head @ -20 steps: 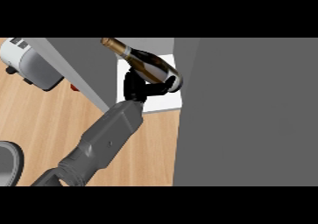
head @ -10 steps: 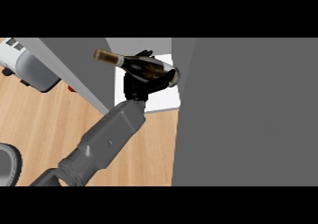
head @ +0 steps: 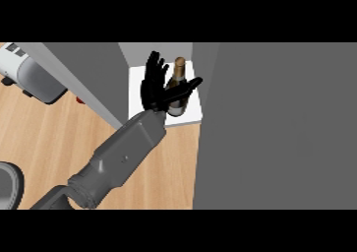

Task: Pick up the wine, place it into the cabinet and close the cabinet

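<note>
Head view: mostly filled by the grey cabinet along the right side, with an open grey door panel slanting down from the upper left and a white shelf floor showing between the two. Below and left, the pale wooden table.

Rising from the lower left edge, the left forearm, grey, angled up and to the right, stretched across the table and ending at the cabinet opening. Right arm nowhere in sight.

At the upper left, a white and grey appliance sitting on the table, partly behind the door panel; at the lower left edge, part of a rounded grey object.

Inside the opening, the left hand, black, released: fingers straight and fanned, pointing up into the cabinet, thumb spread out to the right. Not curled round anything.

Just beside the palm, the wine standing upright on the white shelf, neck up, lower body partly hidden behind the thumb and palm. Touching the thumb or merely behind it: cannot tell.

Smallest, a red spot at the door panel's lower edge.
</note>
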